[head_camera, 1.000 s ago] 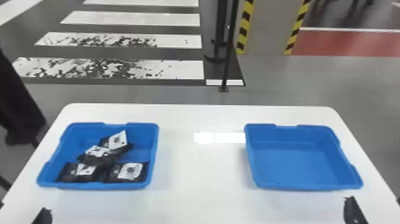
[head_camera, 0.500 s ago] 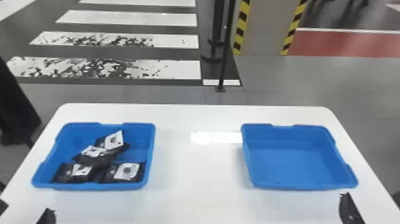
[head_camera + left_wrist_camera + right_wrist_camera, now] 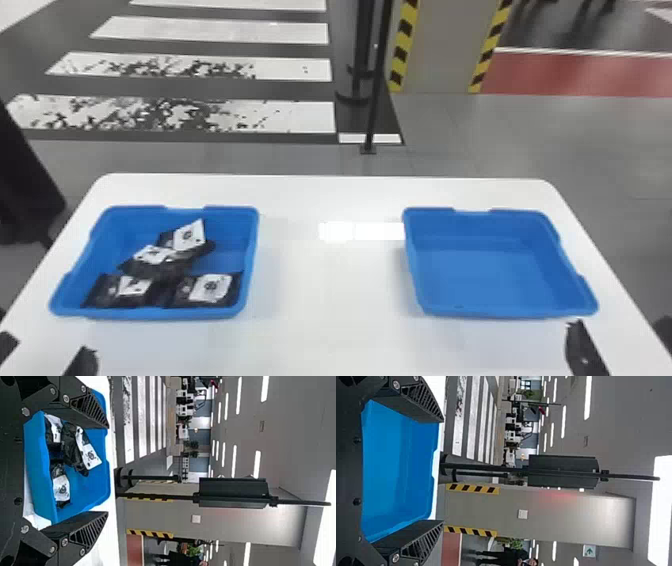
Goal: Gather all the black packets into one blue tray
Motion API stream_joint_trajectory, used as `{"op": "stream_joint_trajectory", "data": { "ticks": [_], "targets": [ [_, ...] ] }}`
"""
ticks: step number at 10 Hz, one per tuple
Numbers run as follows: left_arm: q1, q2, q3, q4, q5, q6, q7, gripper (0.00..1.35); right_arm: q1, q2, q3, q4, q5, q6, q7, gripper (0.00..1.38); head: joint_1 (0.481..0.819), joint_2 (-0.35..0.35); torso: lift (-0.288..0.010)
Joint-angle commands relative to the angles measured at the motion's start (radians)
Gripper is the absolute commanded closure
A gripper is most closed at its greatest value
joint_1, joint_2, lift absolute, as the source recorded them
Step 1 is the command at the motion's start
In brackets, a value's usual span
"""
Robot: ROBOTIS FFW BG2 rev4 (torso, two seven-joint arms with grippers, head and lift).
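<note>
Left gripper (image 3: 47,345), right gripper (image 3: 621,326): fingers apart, at table's (image 3: 332,300) near corners.
Table left: blue tray (image 3: 165,313) holding black packets (image 3: 207,290); table right: second tray (image 3: 492,275).

Place: a large indoor hall, with the look of a test or demonstration hall; its exact use cannot be told
Surface: a plain white tabletop (image 3: 335,285) with rounded far corners
Crossing: white zebra stripes (image 3: 310,117) on dark flooring, worn in patches, beyond the left half of the surface's far edge
Floor: grey (image 3: 550,135) past the far edge, with a red band (image 3: 575,75) beyond the far right corner
Pillar: broad and grey (image 3: 445,50), beyond the right part of the far edge, yellow-and-black hazard tape (image 3: 401,55) up its sides
Ceiling: pale grey (image 3: 293,415), with long strip lights (image 3: 257,465) in rows
Sign: green and white (image 3: 589,551), beside the pillar in the right wrist view
Background: potted greenery (image 3: 193,551) and small, unclear black-and-white furnishings (image 3: 182,409)
</note>
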Motion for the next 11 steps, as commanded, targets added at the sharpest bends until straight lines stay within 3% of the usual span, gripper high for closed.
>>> {"op": "stream_joint_trajectory", "data": {
  "ticks": [1, 7, 11],
  "targets": [
    [0.0, 0.003, -0.004, 0.0, 0.001, 0.001, 0.0, 0.29, 0.0, 0.004, 0.0, 0.0, 0.0, 0.0, 0.0, 0.12, 0.695, -0.059, -0.11],
    [-0.012, 0.009, -0.012, 0.0, -0.005, 0.008, 0.0, 0.29, 0.002, 0.004, 0.0, -0.015, 0.006, 0.0, 0.0, 0.12, 0.695, -0.07, -0.11],
    [-0.025, -0.006, 0.038, 0.0, -0.043, -0.001, 0.001, 0.29, 0.007, 0.004, 0.0, -0.022, 0.01, 0.0, -0.001, 0.12, 0.695, -0.053, -0.11]
  ]
}}
